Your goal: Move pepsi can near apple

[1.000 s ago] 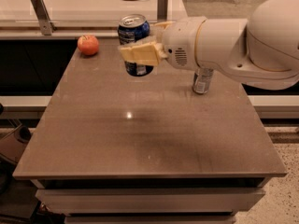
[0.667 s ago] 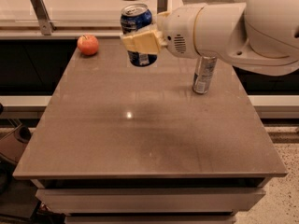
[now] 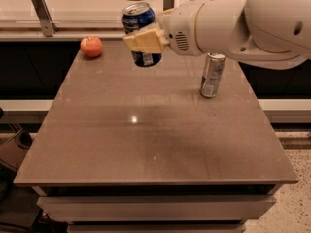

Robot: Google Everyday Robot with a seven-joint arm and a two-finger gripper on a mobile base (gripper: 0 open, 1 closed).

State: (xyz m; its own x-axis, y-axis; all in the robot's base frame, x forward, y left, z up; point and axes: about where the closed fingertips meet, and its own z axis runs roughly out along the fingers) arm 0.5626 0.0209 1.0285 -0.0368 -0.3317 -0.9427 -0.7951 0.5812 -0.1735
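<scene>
- The gripper (image 3: 144, 41) pinches the pepsi can (image 3: 138, 19) between its jaws, held clear above the table (image 3: 146, 144).
- The apple (image 3: 91, 46) sits near, at the far-left corner.
- Left to do: carry the can beside the apple, lower it, release.

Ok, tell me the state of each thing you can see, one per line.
pepsi can: held in the pincer, lifted off the table, slightly tilted.
pincer: shut on the pepsi can, above the table's far side.
apple: resting at the table's far left corner, untouched.
silver can: standing upright on the table's right side.
</scene>
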